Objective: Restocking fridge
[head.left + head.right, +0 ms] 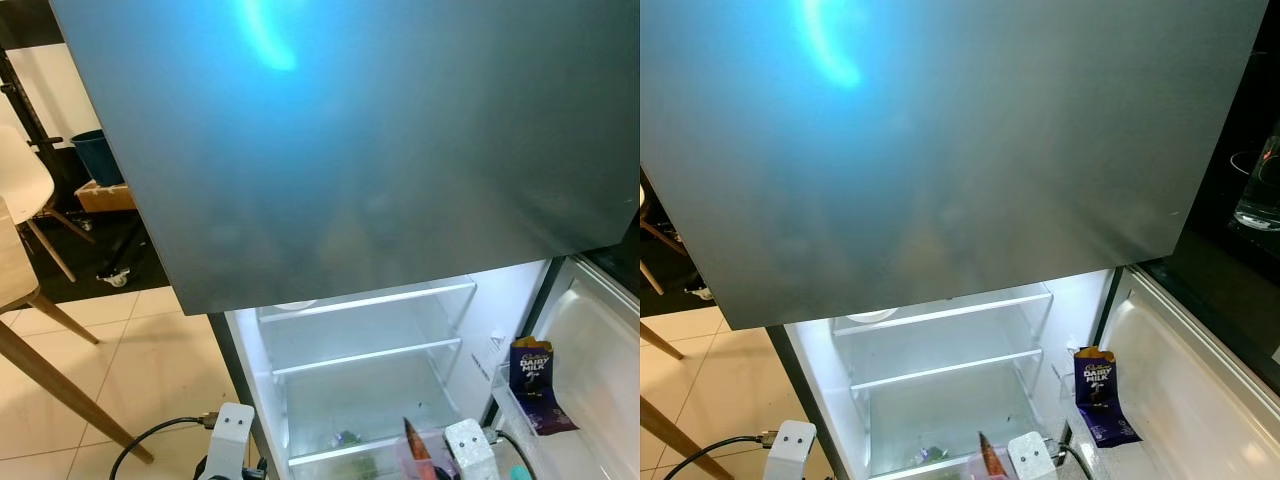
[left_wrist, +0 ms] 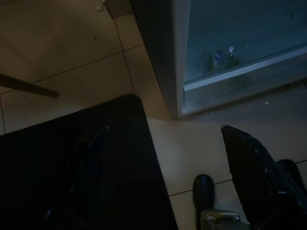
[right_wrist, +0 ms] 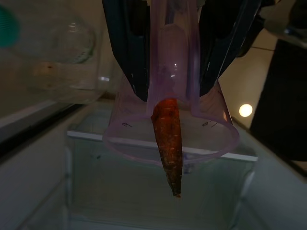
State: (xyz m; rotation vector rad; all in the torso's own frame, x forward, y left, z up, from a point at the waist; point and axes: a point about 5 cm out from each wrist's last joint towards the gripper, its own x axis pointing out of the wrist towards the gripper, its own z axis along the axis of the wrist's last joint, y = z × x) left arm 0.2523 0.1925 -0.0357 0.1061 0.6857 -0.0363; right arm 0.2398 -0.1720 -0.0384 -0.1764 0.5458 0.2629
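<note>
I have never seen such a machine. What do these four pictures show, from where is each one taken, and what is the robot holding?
This is a walking humanoid robot with two arms, each ending in two black fingers. The two wide pictures come from cameras on its head, looking down at an open fridge with lit glass shelves; a large grey panel hangs above it. A purple chocolate bar stands in the door shelf.

The other two pictures come from cameras on the wrists. The right gripper is shut on a clear purple cup with a carrot poking out, held before the fridge. The left gripper hangs open above the tiled floor.
</note>
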